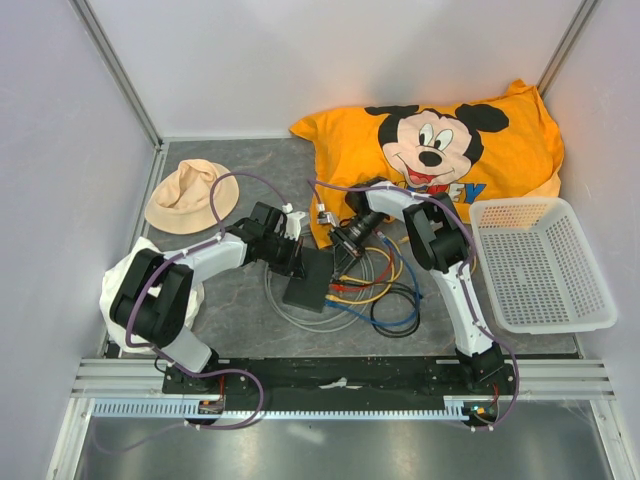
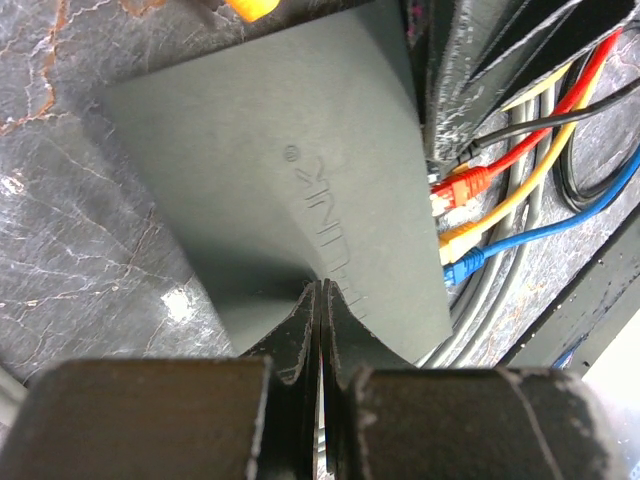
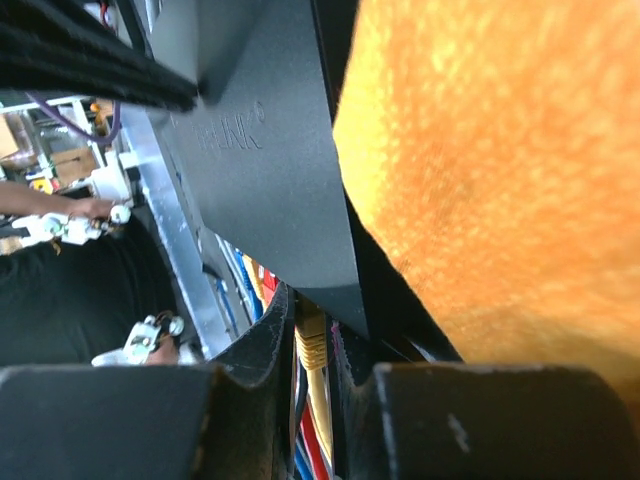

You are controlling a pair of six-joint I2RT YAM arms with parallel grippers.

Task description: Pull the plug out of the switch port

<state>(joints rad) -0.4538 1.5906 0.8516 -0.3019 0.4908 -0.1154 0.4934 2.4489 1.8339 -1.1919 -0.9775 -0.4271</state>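
Observation:
The dark grey switch lies flat mid-table. It also shows in the left wrist view and the right wrist view. My left gripper is shut, with its tips resting on the switch's top face. My right gripper is at the switch's socket side, shut on a yellow plug whose front end meets the switch's edge. Red, yellow and blue plugs sit in sockets further along that side.
A tangle of coloured cables lies right of the switch. An orange Mickey pillow is close behind the right gripper. A white mesh basket stands far right, with a beige hat and a white cloth at left.

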